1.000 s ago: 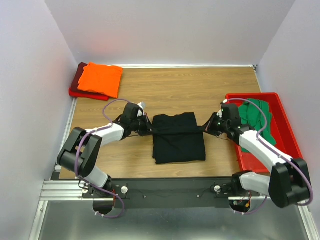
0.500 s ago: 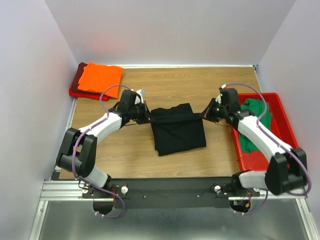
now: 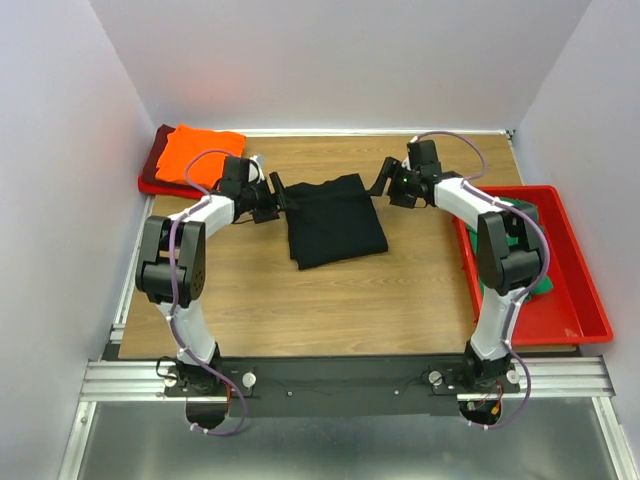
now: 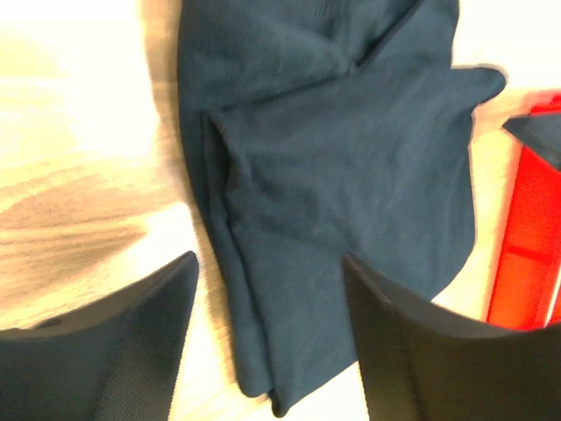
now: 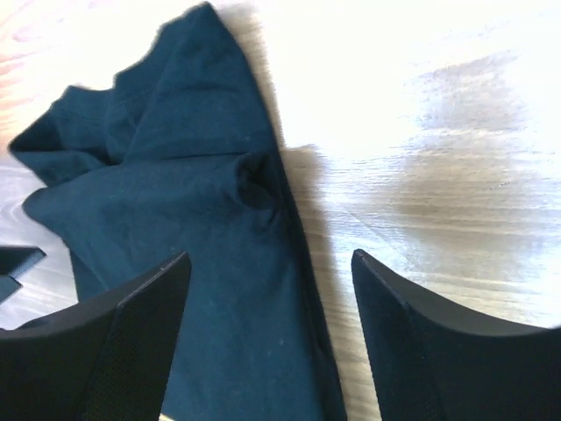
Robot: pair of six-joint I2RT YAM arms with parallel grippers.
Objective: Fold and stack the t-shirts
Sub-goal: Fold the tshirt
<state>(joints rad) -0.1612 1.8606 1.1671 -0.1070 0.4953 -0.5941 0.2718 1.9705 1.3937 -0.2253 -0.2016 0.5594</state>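
Nearest to me, at four o'clock on the table (image 3: 400,300), the red bin (image 3: 590,318) holds the green shirt (image 3: 528,222), partly hidden behind my right arm. Past mid-table lies the folded black shirt (image 3: 333,218), a rough rectangle skewed slightly counter-clockwise, with rumpled corners at its far edge. My left pincer (image 4: 267,263) sits at its nine o'clock corner and my right pincer (image 5: 270,259) at its two o'clock corner. Both stand wide open over the cloth, with nothing in them. Farthest off, at ten o'clock in the corner, the orange shirt (image 3: 200,155) lies folded on the dark red one (image 3: 152,168). I judge the fold is as good as made and the stacking is what's left. To do it well, I should close on both far corners through every layer, not just the top one. Then I lift both sides together, keep the cloth taut between my arms so it cannot fall open, and lay it square over the orange one.
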